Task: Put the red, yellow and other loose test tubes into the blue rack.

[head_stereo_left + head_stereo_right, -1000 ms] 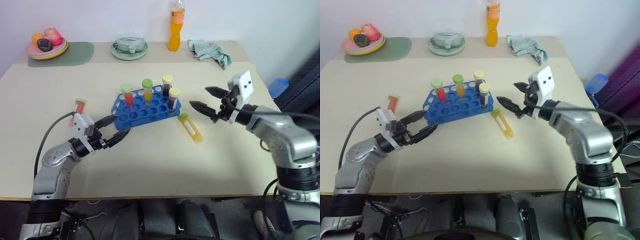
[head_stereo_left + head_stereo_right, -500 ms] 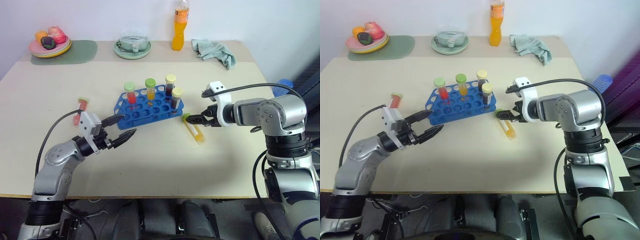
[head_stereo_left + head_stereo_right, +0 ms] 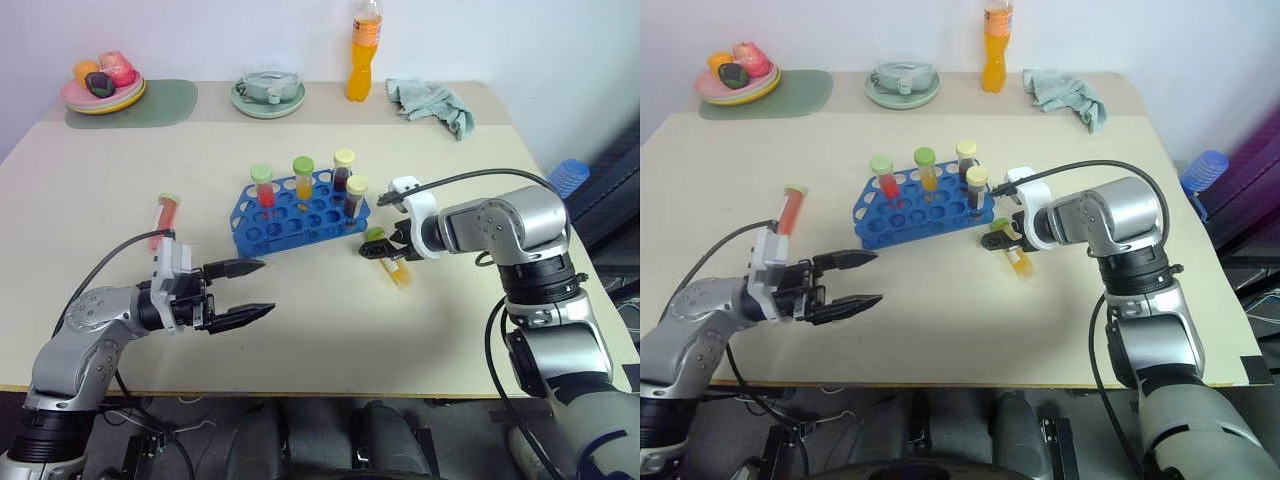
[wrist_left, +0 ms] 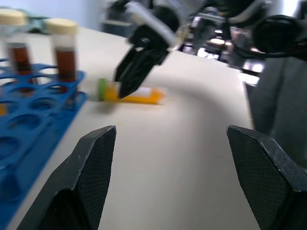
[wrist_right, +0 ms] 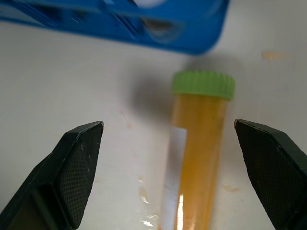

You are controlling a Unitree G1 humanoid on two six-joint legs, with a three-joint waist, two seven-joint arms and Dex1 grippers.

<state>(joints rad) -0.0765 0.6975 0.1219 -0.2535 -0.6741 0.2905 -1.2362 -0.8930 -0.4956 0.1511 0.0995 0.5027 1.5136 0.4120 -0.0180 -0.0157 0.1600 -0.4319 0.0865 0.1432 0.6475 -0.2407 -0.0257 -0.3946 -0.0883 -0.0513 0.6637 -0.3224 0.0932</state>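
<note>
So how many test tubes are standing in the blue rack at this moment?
4. In the blue rack: red tube, orange tube, and two dark tubes at its right end. None seems hidden.

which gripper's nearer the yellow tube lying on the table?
Right. The right gripper hangs open right over the yellow tube, near its green cap. The left gripper, also open, sits well off past the blue rack's near corner.

- The yellow tube [image 5: 196,158] runs off the right wrist view's edge, so its far end is unseen.
- The rack [image 5: 144,21] is cut off there too.
- In the left wrist view the right gripper [image 4: 139,62] is blurred and covers the tube's middle.
</note>
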